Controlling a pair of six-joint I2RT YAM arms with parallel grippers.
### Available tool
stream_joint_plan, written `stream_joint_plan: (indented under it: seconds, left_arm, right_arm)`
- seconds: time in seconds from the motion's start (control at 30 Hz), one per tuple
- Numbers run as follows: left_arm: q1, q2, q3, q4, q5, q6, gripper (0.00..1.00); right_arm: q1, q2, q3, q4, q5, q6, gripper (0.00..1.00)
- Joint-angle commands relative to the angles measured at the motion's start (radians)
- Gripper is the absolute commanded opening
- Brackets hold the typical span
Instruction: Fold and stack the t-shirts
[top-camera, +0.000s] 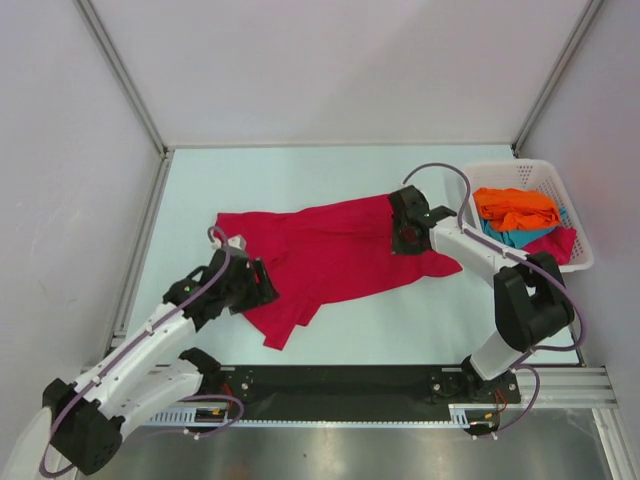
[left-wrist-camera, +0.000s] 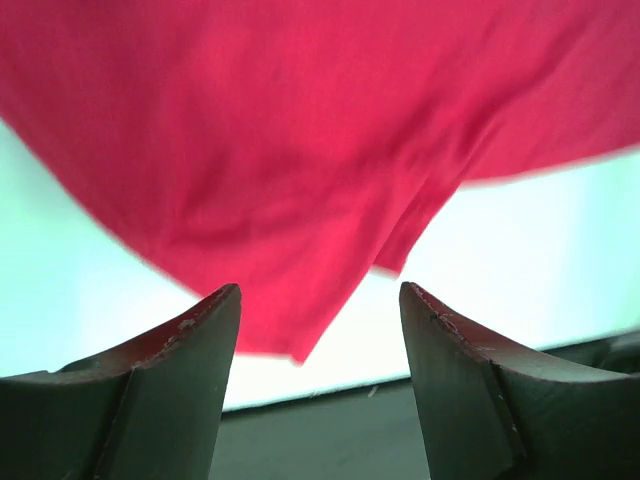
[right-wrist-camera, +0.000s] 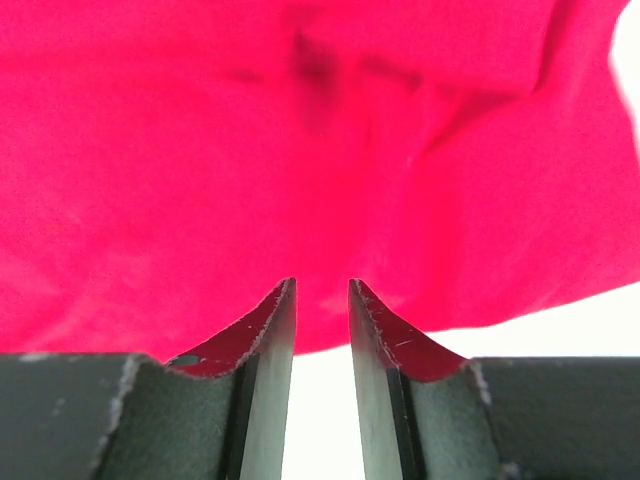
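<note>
Flattening the crimson t-shirt (top-camera: 340, 250), which lies rumpled across the middle of the tabletop (top-camera: 300, 180), is my reading of the step. The left gripper (left-wrist-camera: 320, 295) hangs at its near-left hem with fingers spread, the right gripper (right-wrist-camera: 320, 285) at its right edge, fingers narrowly parted, neither pinching cloth. Each should take one layer at a corner and draw outward evenly.

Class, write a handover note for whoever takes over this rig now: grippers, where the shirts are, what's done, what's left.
Left gripper: open, at the red shirt's near edge, holding nothing.
Right gripper: jaws parted over its right end, no cloth between.
Red shirt lies rumpled on the table; orange shirt and teal shirt sit in the basket.
Done: nothing folded or stacked. Left: every shirt.
</note>
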Motion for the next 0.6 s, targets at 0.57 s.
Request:
stream_joint_plan:
  seconds: [0.57]
  left_arm:
    - [-0.479,-0.016,-0.154,-0.091,-0.132,-0.429,0.70]
  right_arm:
    - [-0.100,-0.053,-0.084,0.064,-0.175,0.025,0.35]
